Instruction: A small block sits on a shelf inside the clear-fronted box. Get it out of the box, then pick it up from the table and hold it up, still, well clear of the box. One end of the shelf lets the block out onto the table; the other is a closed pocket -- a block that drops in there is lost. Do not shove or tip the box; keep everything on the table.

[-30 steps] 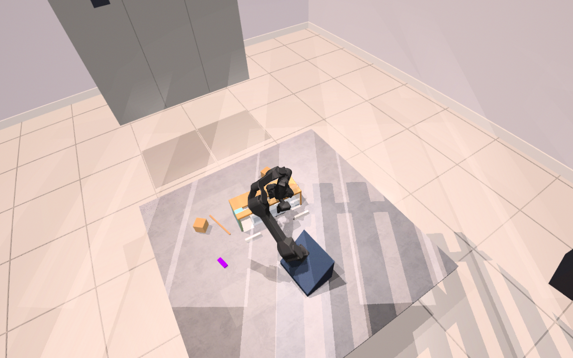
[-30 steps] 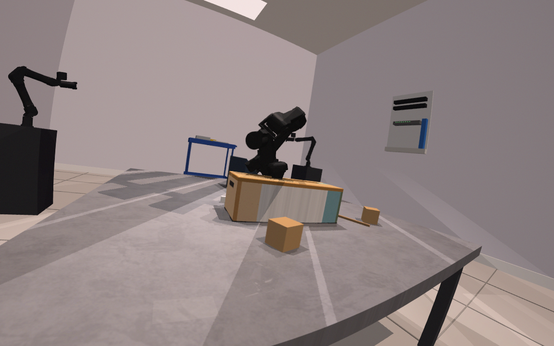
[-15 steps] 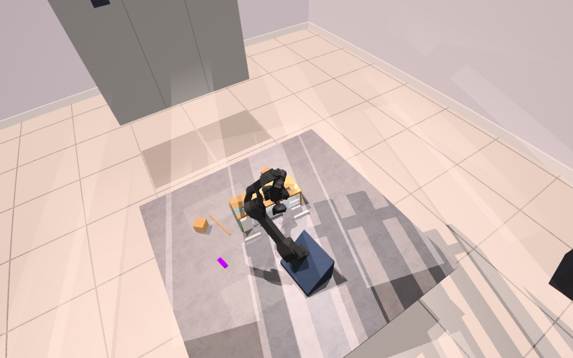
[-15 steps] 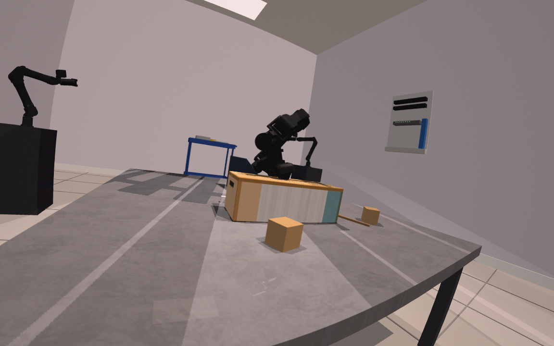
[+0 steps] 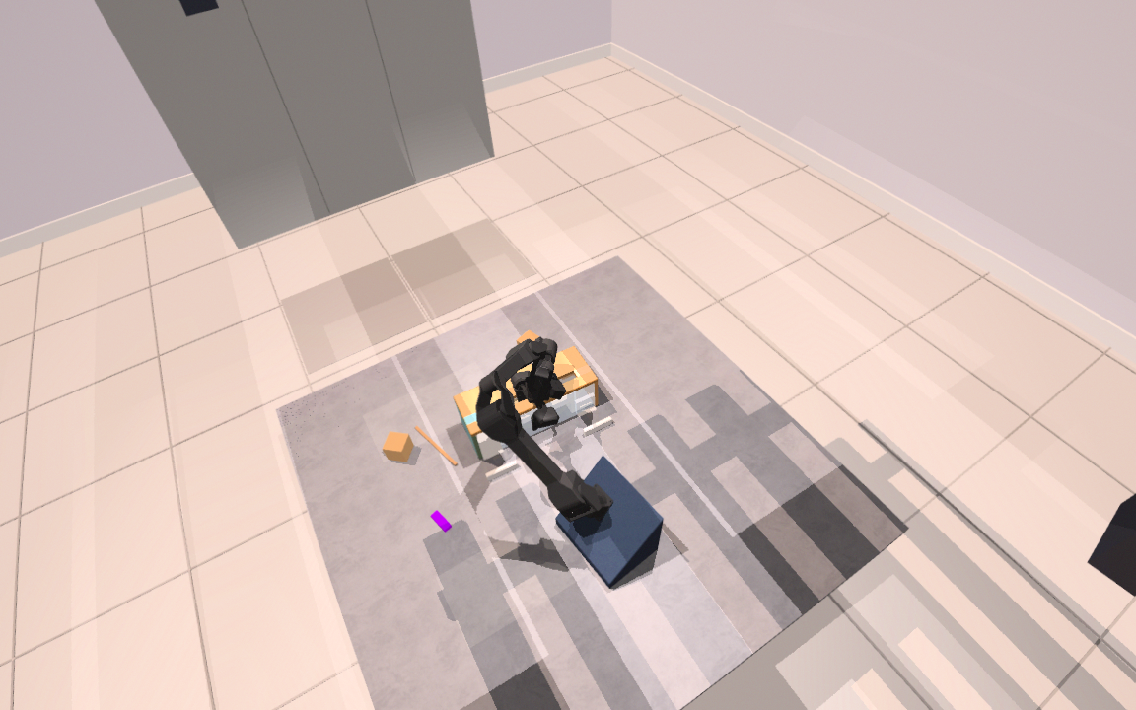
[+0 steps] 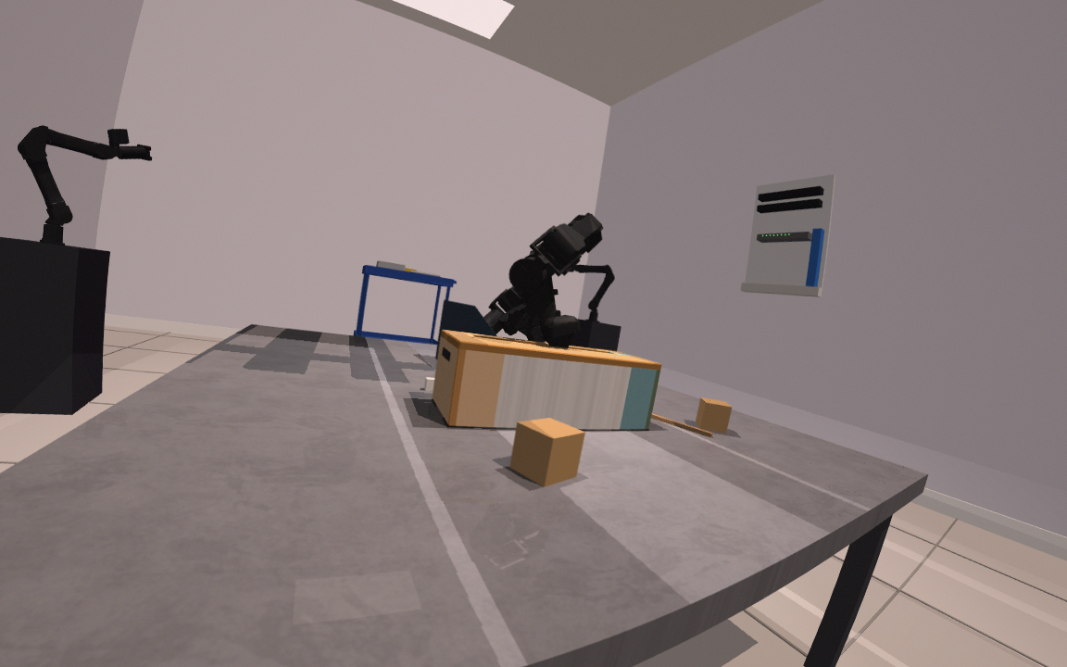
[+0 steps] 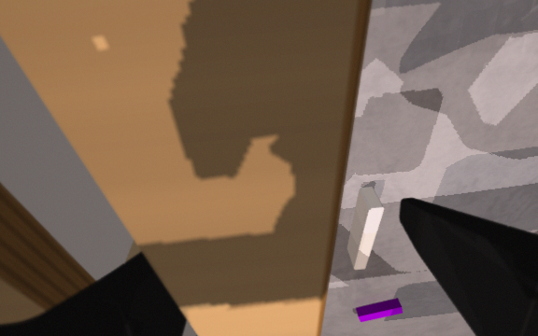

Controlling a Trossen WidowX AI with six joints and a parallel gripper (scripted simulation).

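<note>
Your box (image 5: pixel 526 396) sits square on the table (image 6: pixel 189 497) and the gripper (image 5: pixel 543 413) hovers at its front edge, jaws wide and empty. The block isn't visible — presumably on its shelf; extraction and lift remain.

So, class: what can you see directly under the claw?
The open, empty claw hangs over the box's orange top, which carries the arm's shadow. Beside the box edge, a white bar and a purple piece lie on the table. The box interior is hidden.
</note>
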